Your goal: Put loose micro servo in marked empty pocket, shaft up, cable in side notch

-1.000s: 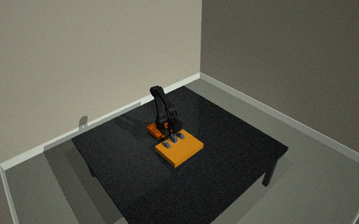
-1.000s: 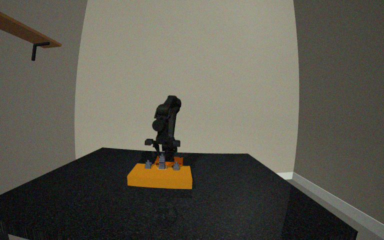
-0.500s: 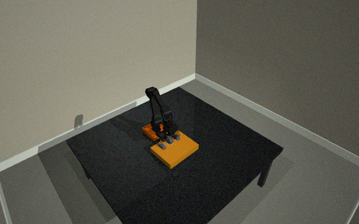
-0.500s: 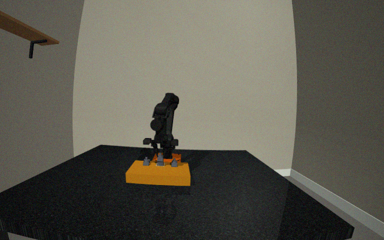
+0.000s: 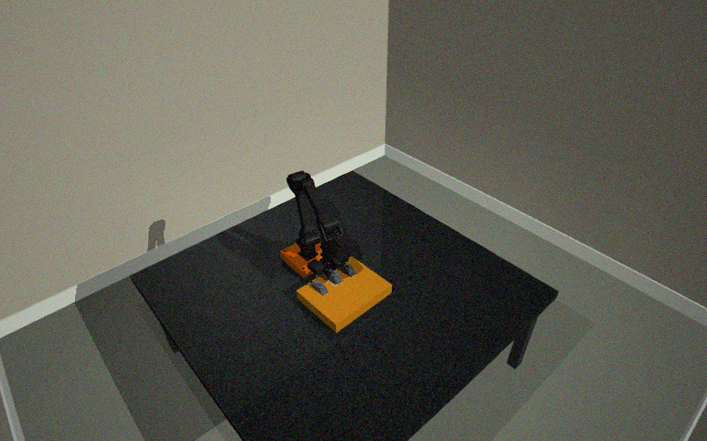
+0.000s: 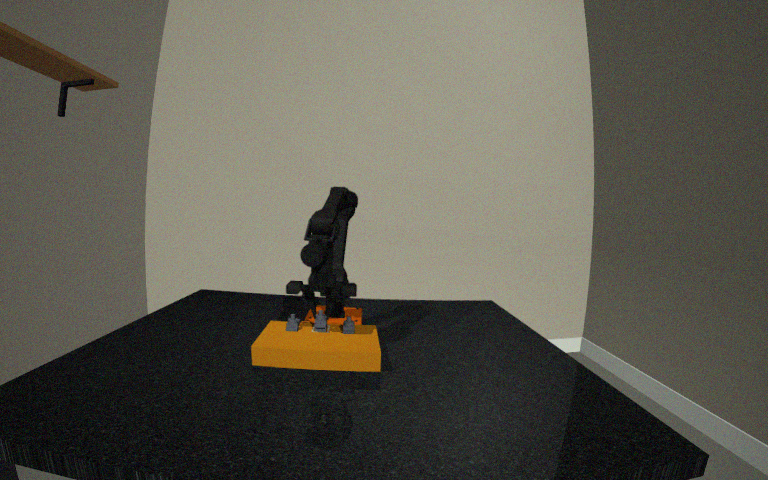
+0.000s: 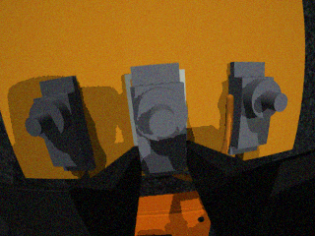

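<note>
The loose grey micro servo (image 5: 335,277) (image 6: 320,322) (image 7: 160,105) is upright, shaft up, between my fingers at the white-marked pocket (image 7: 182,79) of the yellow-orange deck (image 5: 350,296) (image 6: 317,353) (image 7: 207,29). My gripper (image 5: 333,269) (image 7: 161,149) is shut on it, with the fingers at its near end in the wrist view. In the exterior view its top stands slightly higher than the two servos beside it. Whether its ears are flat on the deck cannot be told. Its cable and the side notch cannot be made out.
One fitted servo (image 5: 319,287) (image 6: 292,325) (image 7: 66,123) stands left of the held one, another (image 5: 349,269) (image 6: 348,325) (image 7: 251,105) right. A thin orange strip (image 7: 229,123) runs beside the right servo. An orange holder (image 5: 292,258) (image 7: 153,216) lies behind the deck on the black table (image 5: 446,301) (image 6: 481,384).
</note>
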### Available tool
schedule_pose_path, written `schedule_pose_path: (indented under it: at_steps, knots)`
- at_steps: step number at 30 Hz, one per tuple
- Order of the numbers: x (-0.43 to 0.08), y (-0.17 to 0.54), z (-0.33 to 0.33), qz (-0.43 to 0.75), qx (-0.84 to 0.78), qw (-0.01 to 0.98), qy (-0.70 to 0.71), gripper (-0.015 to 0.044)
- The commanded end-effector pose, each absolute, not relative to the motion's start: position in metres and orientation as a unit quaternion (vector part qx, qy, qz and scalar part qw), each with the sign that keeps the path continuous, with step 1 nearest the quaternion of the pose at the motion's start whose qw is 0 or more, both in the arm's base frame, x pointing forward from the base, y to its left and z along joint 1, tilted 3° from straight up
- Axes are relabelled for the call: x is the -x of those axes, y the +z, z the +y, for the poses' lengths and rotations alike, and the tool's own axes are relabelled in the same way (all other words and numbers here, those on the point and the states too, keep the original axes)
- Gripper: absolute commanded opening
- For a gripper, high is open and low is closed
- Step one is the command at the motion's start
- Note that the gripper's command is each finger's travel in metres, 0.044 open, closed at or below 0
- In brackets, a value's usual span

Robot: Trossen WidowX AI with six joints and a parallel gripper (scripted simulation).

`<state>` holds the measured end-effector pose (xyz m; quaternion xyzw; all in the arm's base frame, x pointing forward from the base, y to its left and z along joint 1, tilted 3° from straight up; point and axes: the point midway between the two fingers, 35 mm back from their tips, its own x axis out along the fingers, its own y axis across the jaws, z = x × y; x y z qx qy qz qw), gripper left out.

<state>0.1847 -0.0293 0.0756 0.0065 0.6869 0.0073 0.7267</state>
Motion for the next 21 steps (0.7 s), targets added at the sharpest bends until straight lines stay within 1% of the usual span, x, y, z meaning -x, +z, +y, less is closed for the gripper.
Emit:
schedule_pose_path:
  at_steps: [1, 15, 21]
  knots:
    - [-0.186, 0.072, -0.029, 0.686, -0.007, 0.728, 0.007, 0.0000]
    - [-0.186, 0.060, -0.029, 0.686, -0.007, 0.728, 0.007, 0.0000]
    - [-0.185, 0.062, -0.029, 0.686, -0.007, 0.728, 0.007, 0.0157]
